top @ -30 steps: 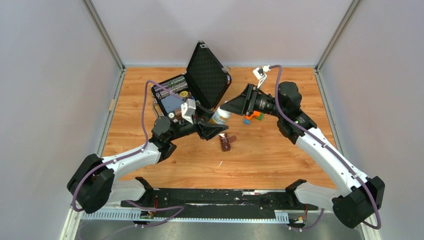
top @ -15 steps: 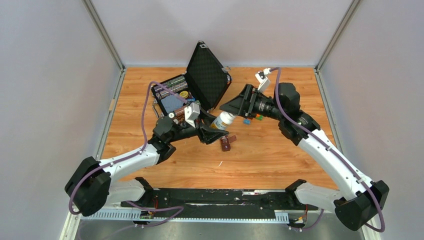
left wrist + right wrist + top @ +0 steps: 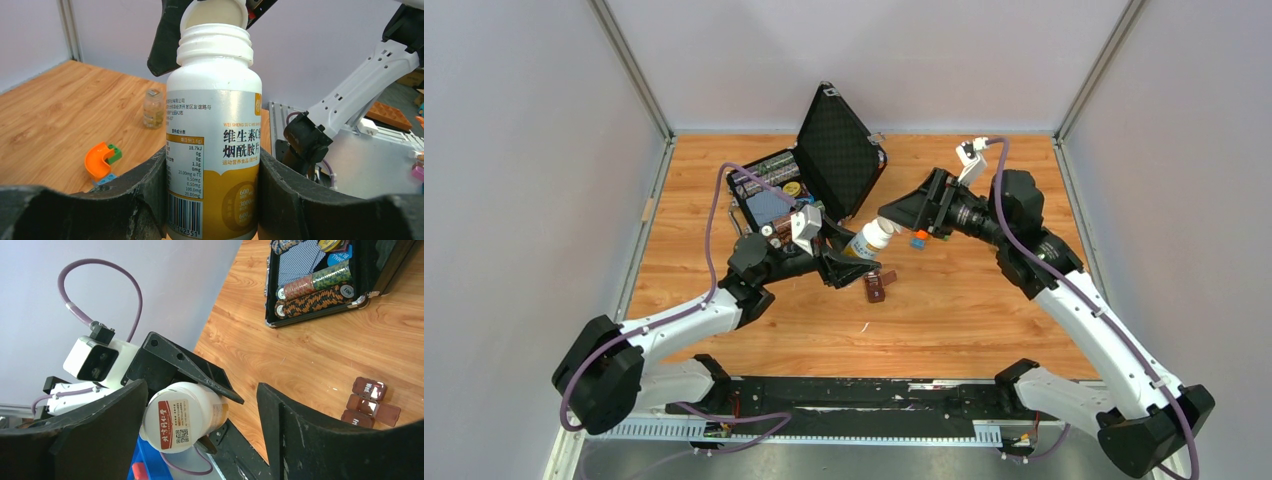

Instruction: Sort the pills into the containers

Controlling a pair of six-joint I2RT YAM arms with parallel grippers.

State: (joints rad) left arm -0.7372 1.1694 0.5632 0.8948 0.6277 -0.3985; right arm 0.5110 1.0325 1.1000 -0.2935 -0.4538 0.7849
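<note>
Your right fingers (image 3: pixel 320 440) have drawn back, wide apart, from the white yellow-labelled plastic bottle (image 3: pixel 868 238). Your left fingers (image 3: pixel 300 200) clamp it; the dark brown three-compartment strip (image 3: pixel 879 285) lies just beside, nearest them.

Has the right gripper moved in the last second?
Yes. The right gripper has drawn back rightward, away from the black case and the bottle.

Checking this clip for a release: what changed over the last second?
The right hand opened its jaws wider and drew back to the right from the top of the white plastic pill bottle. The left hand stayed closed around that bottle, shifting it only slightly. The open black hard case and the dark brown three-compartment pill strip did not move.
</note>
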